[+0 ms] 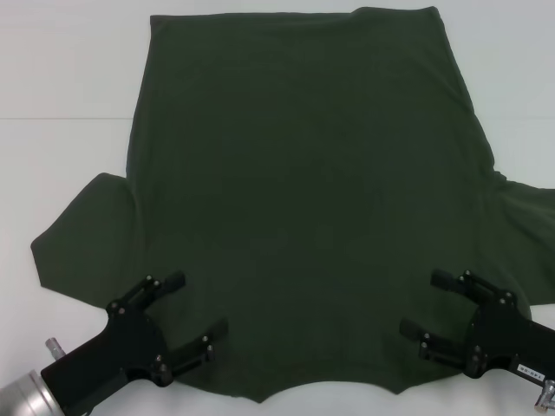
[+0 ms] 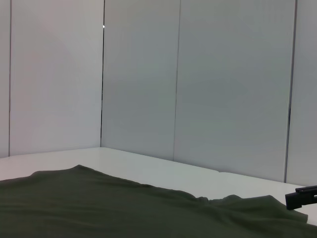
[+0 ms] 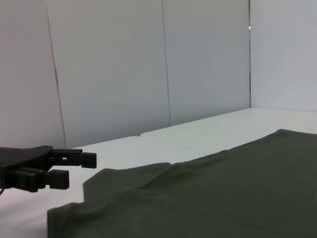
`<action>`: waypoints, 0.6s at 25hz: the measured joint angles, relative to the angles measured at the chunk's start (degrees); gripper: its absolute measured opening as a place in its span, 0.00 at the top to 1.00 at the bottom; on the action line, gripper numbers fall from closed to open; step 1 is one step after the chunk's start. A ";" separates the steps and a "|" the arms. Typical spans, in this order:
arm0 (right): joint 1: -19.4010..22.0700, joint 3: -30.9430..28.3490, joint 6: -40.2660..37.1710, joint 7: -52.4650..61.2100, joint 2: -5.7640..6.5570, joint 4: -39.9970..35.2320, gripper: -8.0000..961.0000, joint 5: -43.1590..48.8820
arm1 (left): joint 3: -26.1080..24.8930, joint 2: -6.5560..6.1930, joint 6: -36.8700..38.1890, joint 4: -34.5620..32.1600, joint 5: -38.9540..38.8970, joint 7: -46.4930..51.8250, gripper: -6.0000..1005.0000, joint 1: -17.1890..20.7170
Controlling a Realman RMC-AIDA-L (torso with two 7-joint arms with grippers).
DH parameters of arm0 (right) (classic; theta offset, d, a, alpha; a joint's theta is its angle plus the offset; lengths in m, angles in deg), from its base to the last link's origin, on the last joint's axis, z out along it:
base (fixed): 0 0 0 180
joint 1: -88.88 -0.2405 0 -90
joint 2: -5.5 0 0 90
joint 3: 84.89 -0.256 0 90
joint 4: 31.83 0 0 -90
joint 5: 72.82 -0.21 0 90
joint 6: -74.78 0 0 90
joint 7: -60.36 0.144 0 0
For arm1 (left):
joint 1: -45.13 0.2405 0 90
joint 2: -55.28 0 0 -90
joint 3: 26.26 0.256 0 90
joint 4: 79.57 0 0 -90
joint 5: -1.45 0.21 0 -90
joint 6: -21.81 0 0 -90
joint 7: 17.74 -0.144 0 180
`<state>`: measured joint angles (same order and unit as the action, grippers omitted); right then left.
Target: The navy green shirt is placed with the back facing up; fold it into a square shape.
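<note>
Nearest the robot, the left black two-fingered end effector [image 1: 186, 314] sits over the near left corner of the large dark olive-green short-sleeved shirt of soft matte fabric [image 1: 303, 199], by the shoulder, its fingers spread apart and pinching nothing as far as the head view shows. Opposite it, the right black two-fingered end effector [image 1: 423, 305] sits over the shirt's near right corner, its fingers likewise spread and empty, pointing inward toward the garment's middle. Neither set of fingers is touching the fabric; both are hovering a little above it. Between the two, the shirt's near edge, which dips as a neckline would, lies closest to the robot. Just beyond the left end effector, one sleeve [image 1: 82, 238] fans outward from the body; the other sleeve [image 1: 525, 225] spreads out beyond the right end effector and runs off the side of the head view. Farther on, the shirt's body stretches flat, with only light wrinkles, to its straight far hem [image 1: 295, 15]. The shirt rests on the pale white surface [image 1: 61, 78], which shows bare on both sides of it, and light wall panels [image 2: 198, 89] rise behind the surface in the wrist views. Judging from this layout, the folding has not begun: no sleeve is turned in and no edge is doubled over. Every fold needed to reach a square shape appears to remain, and the end effectors look placed to start by grasping the near corners.
</note>
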<state>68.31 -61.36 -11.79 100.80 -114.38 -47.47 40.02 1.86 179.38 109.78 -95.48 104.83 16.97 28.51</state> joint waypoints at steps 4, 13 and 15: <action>-0.06 0.11 -0.01 0.01 0.00 0.00 0.05 0.00 | 0.00 0.00 -0.03 0.00 0.10 0.00 0.12 0.01; 0.00 0.12 -0.01 -0.02 0.00 0.00 0.05 0.01 | 0.00 0.00 -0.24 0.00 0.16 0.00 0.12 -0.06; 0.00 0.11 -0.01 -0.02 0.00 0.00 0.05 0.00 | 0.00 0.00 -0.35 0.00 0.16 0.14 0.13 -0.07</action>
<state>68.31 -61.25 -11.80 100.77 -114.38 -47.47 40.02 1.86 179.38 109.43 -95.48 104.98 17.11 28.44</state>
